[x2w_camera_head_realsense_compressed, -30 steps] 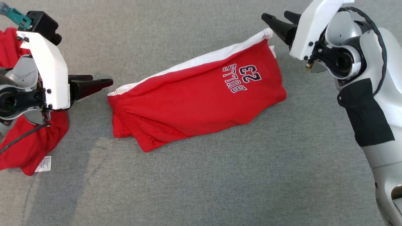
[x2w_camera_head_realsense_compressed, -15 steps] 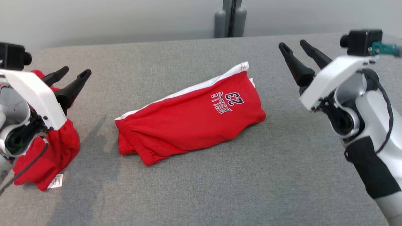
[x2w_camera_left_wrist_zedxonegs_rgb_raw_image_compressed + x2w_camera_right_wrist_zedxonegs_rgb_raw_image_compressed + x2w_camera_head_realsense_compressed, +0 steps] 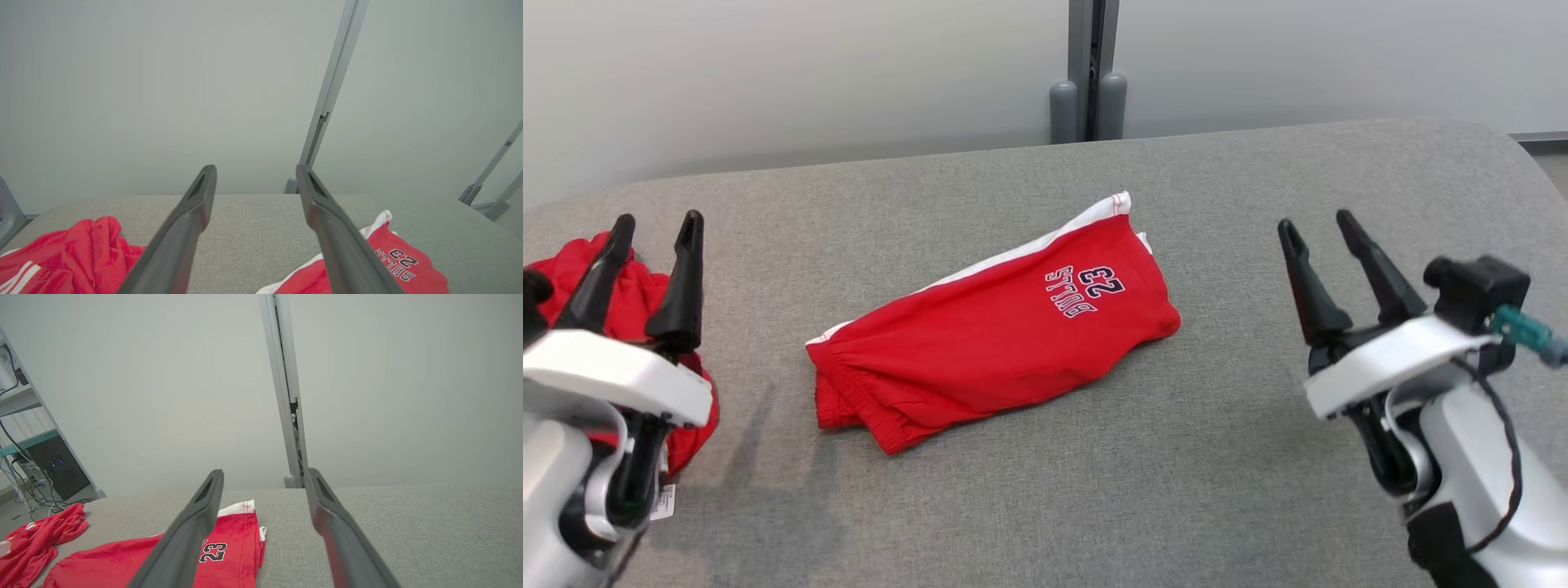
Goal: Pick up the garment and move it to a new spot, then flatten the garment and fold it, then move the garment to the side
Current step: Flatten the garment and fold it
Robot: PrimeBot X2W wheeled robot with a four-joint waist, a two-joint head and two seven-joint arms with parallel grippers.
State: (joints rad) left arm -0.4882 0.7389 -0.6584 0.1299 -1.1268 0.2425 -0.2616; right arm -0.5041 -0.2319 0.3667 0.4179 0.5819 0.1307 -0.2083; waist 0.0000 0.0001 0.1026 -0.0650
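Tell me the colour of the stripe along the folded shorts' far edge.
The stripe is white, on red shorts; clearest in the head view.

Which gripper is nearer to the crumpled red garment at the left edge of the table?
Left. The left gripper hangs right by the crumpled garment; the right gripper is far across the table, beyond the folded shorts.

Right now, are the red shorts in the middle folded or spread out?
Folded. The red shorts lie doubled over, with two waistband layers stacked at their left end.
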